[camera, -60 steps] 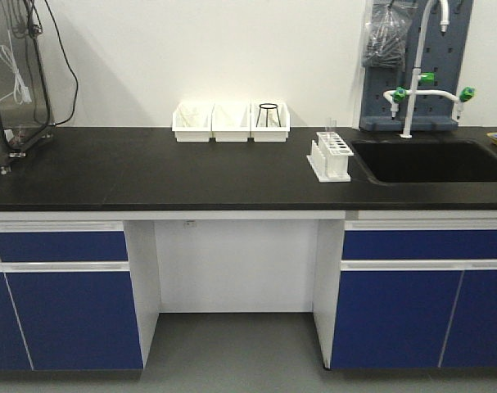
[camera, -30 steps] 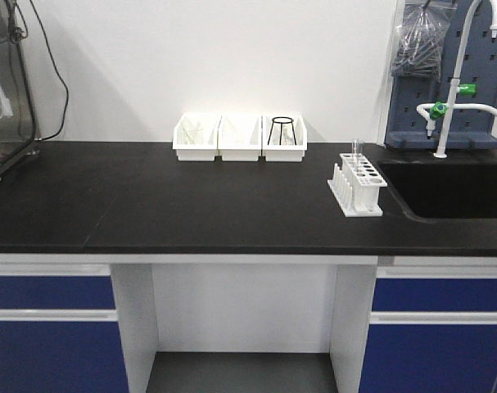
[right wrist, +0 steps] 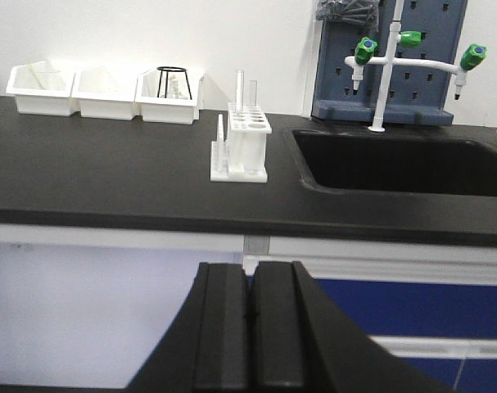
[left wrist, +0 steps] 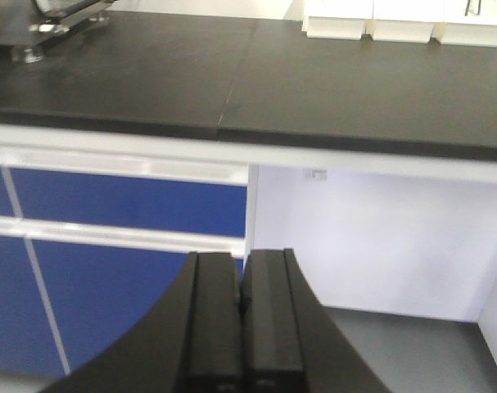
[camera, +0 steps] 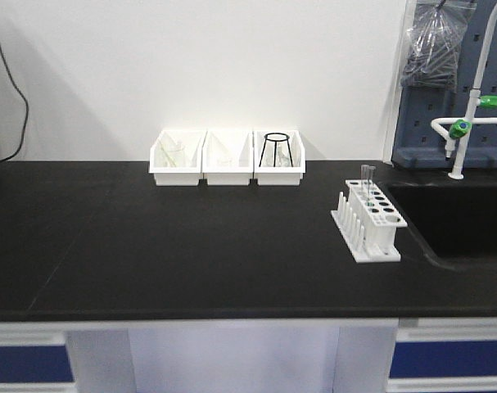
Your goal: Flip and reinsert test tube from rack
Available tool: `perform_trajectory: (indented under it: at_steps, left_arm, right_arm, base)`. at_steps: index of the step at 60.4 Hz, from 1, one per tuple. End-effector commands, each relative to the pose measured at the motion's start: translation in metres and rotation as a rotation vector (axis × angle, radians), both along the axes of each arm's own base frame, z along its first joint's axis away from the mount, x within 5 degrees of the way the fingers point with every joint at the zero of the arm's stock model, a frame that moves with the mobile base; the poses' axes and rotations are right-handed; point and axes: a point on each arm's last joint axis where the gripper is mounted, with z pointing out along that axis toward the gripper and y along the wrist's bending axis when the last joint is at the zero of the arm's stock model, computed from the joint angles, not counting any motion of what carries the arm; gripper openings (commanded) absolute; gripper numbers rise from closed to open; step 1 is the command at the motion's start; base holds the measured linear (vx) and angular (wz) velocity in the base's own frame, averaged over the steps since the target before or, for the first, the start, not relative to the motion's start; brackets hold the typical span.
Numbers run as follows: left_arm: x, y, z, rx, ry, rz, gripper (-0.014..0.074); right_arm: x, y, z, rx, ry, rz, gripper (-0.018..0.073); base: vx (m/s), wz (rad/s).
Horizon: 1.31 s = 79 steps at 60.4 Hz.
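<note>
Short of the counter (camera: 191, 246), left fingers (left wrist: 211, 327) and right fingers (right wrist: 223, 327) sit pressed together; rack (camera: 371, 221) stands beside sink (camera: 465, 225).

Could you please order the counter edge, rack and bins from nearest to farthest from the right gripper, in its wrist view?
From the right gripper:
1. Counter edge, just ahead.
2. Rack, mid-counter, straight ahead.
3. Bins, back left by the wall.

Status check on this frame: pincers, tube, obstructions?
Left pincer shut, right pincer shut, both empty, short of the bench. Test tube upright in rack, untouched. Sink close beside rack.
</note>
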Motion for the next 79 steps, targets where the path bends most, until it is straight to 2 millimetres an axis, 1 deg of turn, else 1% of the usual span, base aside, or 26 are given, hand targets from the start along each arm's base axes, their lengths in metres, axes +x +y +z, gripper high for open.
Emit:
perform_trajectory:
  at_steps: [1, 53, 79]
  left_arm:
    - [0.0013, -0.0005, 0.0074, 0.006, -0.089, -0.008, -0.0006]
    - [0.0013, -0.0005, 0.0074, 0.006, -0.089, -0.008, -0.0006]
    - [0.0013, -0.0005, 0.0074, 0.006, -0.089, -0.008, -0.0006]
  right_arm:
    - [-0.0004, 0.0009, 0.0083, -0.012, -0.094, 0.008, -0.0013]
    - [-0.0004, 0.0009, 0.0083, -0.012, -0.094, 0.008, -0.0013]
    - [-0.0004, 0.0009, 0.0083, -0.012, -0.094, 0.008, -0.0013]
  base:
    - [0.47, -0.06]
    - [0.47, 0.0]
    - [0.23, 0.02]
